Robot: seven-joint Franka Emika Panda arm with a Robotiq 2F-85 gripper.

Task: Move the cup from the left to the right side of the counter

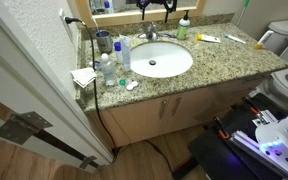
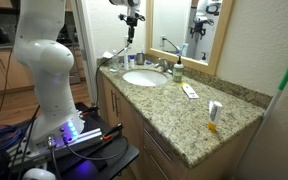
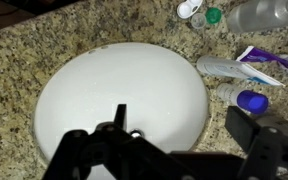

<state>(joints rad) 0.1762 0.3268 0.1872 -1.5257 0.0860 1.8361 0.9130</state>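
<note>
The cup (image 1: 103, 41) is a small dark grey tumbler standing upright at the back left corner of the granite counter (image 1: 234, 62), beside a clear bottle and a white bottle with a blue cap (image 1: 124, 50). The white oval sink (image 1: 160, 60) lies in the middle. My gripper (image 2: 131, 17) hangs high above the sink's left part, and it also shows at the top edge in an exterior view (image 1: 156, 8). In the wrist view the gripper (image 3: 184, 125) is open and empty, looking straight down on the basin (image 3: 114, 85). The cup is partly in the wrist view, at the right behind a gripper finger.
A faucet (image 1: 149, 33) and a green pump bottle (image 1: 183, 28) stand behind the sink. Tubes (image 1: 209, 38) and a toothbrush (image 1: 234, 40) lie on the right side. A white cloth (image 1: 84, 76) and a lens case (image 3: 199, 12) lie on the left. A toilet (image 1: 284, 40) stands beyond the counter's right end.
</note>
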